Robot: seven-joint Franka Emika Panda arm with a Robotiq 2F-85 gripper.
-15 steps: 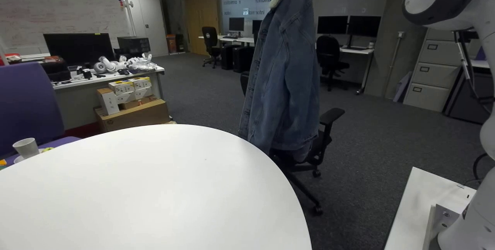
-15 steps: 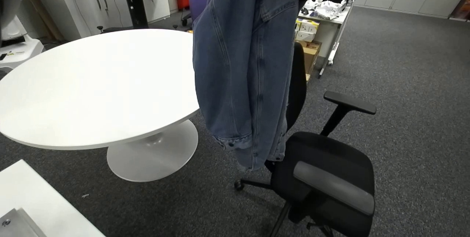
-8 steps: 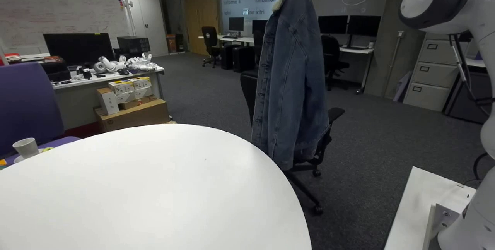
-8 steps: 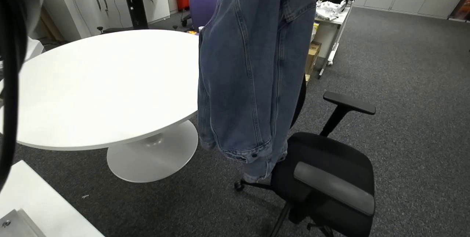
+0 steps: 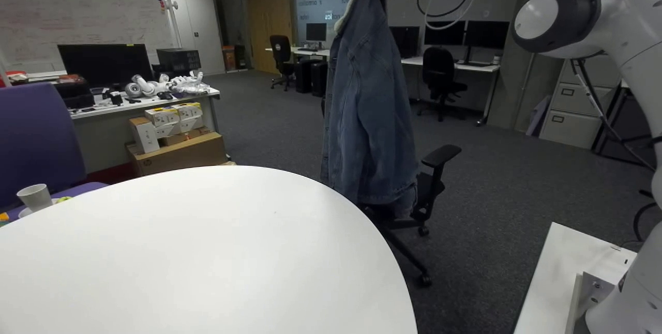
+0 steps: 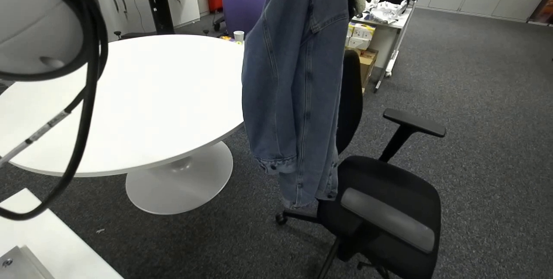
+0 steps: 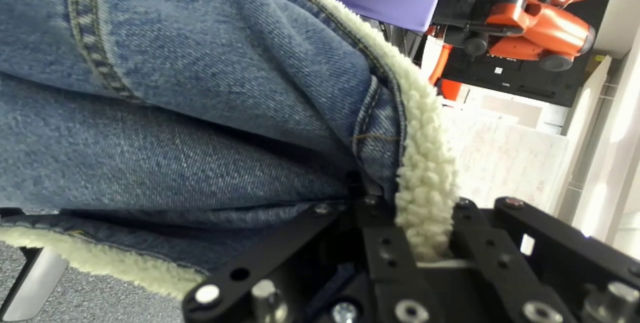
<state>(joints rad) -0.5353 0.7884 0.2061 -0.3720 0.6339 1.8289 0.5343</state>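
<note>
A white table [image 5: 222,251] stands on grey carpet [image 6: 488,119] — denim jacket [image 5: 368,111] alongside.

The denim jacket [image 6: 293,89] is cut off at the upper edge in an exterior view and at the left edge in the wrist view. Its fleece trim [image 7: 430,178] hides the inner faces of the gripper [image 7: 425,228]; the rear of the gripper is cut off at the lower edge. The backrest [image 6: 351,102] of the black chair [image 6: 389,179] is partly hidden behind the jacket. The robot arm [image 5: 628,34] is cut off at the upper and right edges. Marks on the whiteboard [image 5: 77,8] are too faint to read.
</note>
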